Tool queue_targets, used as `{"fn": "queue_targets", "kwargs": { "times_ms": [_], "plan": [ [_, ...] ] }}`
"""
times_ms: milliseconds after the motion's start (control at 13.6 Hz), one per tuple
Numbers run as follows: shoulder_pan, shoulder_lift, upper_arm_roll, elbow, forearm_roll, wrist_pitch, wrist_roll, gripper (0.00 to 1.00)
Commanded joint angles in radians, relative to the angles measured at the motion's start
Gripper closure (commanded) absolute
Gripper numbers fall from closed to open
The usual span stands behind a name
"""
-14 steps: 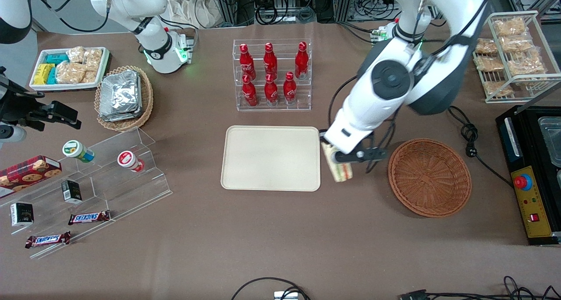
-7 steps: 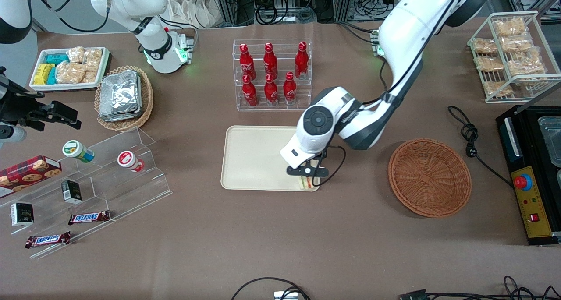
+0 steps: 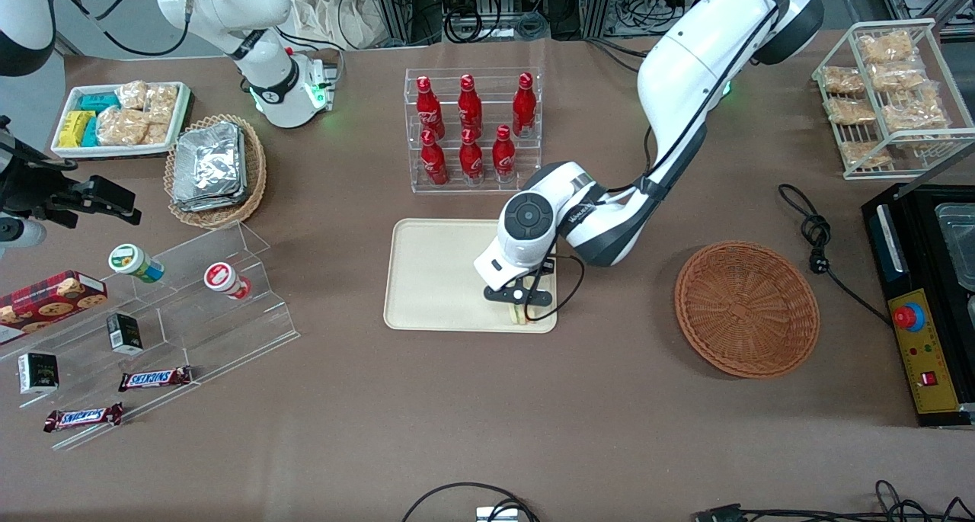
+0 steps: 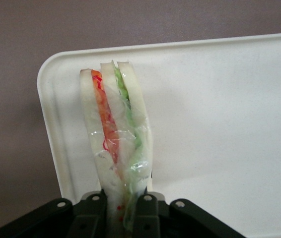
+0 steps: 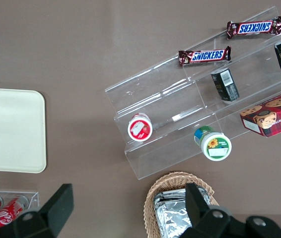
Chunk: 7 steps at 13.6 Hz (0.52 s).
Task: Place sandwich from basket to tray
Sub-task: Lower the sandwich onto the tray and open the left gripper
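Left gripper (image 3: 522,305), black two-finger type: closed on the sandwich (image 4: 115,144), positioned low over the tray (image 3: 442,278) at the tray's corner nearest the front camera on the working arm's side, just right of frame centre in the front view. Sandwich: clear-wrapped white-bread wedge, orange and green filling layers, clamped at one end between the fingers (image 4: 93,210), its length extending over the tray's rounded corner; contact with the tray surface cannot be told. Tray: cream rectangular, centre of frame. Basket (image 3: 746,307): round brown wicker, well apart toward the working arm's end, right of centre. Bottle rack (image 3: 472,129): clear, six red cola bottles, upper centre, farther from the camera than the tray.
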Motion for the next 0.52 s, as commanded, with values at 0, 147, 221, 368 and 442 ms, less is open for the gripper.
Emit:
{"fn": "queue_targets", "kwargs": {
  "times_ms": [0,147,221,368,442],
  "plan": [
    [-0.011,0.0,0.006,0.007,0.018,0.01,-0.056,0.0],
    [-0.011,0.0,0.006,0.004,0.04,0.01,-0.076,0.0],
    [-0.011,-0.001,0.006,0.004,0.04,0.01,-0.076,0.0],
    [-0.009,-0.009,0.006,0.004,0.04,0.002,-0.085,0.0],
    [-0.009,-0.015,0.006,0.007,0.04,-0.001,-0.09,0.0]
  ]
}}
